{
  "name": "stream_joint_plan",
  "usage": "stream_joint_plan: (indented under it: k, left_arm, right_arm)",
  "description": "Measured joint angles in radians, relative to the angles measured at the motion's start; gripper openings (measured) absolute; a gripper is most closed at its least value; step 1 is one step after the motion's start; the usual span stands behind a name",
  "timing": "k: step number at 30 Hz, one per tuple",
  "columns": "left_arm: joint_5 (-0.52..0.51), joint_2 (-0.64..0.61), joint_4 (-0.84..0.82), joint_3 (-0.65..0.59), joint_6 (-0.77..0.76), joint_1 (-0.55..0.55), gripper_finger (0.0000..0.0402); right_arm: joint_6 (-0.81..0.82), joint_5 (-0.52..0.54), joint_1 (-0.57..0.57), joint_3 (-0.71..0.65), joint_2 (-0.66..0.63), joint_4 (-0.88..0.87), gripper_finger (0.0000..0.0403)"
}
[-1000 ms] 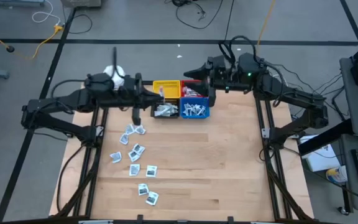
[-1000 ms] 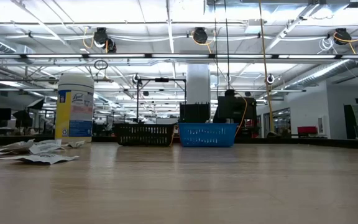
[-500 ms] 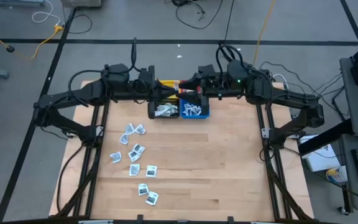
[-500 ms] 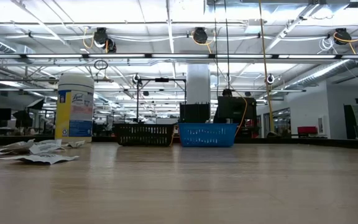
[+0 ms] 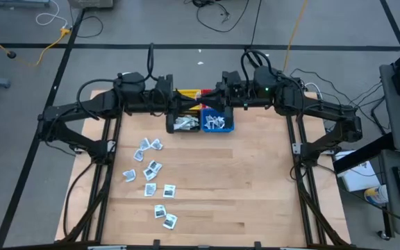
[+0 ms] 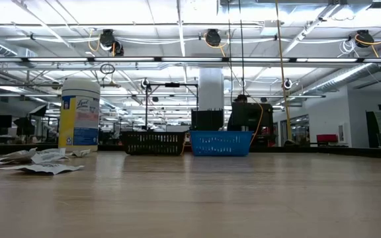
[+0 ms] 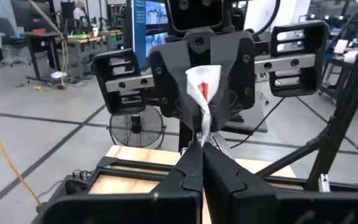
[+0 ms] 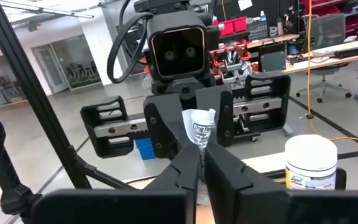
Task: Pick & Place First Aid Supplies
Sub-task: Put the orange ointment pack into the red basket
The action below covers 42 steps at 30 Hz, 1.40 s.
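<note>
both end effectors, left (image 5: 186,106) and right (image 5: 201,103), meet above the bins (image 5: 217,123), each pinched shut on one shared packet (image 7: 202,93).

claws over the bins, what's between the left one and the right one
A single white packet spans the gap. The left claw and the right claw are each shut on it from opposite sides. Both wrist views show this.

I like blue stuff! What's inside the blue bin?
A pile of white packets lies in the blue bin. The right hand hangs over the bin's back edge, so whatever lies under there is covered.
</note>
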Motion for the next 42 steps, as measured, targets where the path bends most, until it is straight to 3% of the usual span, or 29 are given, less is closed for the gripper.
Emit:
stream_joint_plan:
  k: [4, 8, 17, 23, 31, 42]
  left_arm:
    - [-0.003, 0.000, -0.007, 0.000, -0.096, 0.000, 0.0024]
    - [0.033, -0.021, -0.103, 0.000, -0.187, 0.021, 0.0072]
    - [0.069, -0.053, -0.293, 0.001, -0.275, 0.043, 0.0148]
    - [0.069, -0.055, -0.288, 0.001, -0.279, 0.043, 0.0158]
    - [0.076, -0.056, -0.290, 0.001, -0.297, 0.039, 0.0159]
    - [0.095, -0.056, -0.293, 0.001, -0.293, 0.039, 0.0159]
  right_arm:
    - [-0.005, -0.060, -0.018, 0.000, 0.000, -0.007, 0.0003]
    - [-0.013, -0.148, -0.059, 0.003, 0.000, -0.090, 0.0002]
    - [-0.154, -0.186, -0.126, 0.094, 0.048, -0.501, 0.0001]
    - [-0.320, -0.175, -0.168, 0.152, 0.153, -0.725, 0.0001]
    - [-0.545, 0.006, -0.191, 0.160, 0.289, -0.923, 0.0000]
    - [-0.700, 0.034, -0.199, 0.159, 0.397, -1.083, 0.0000]
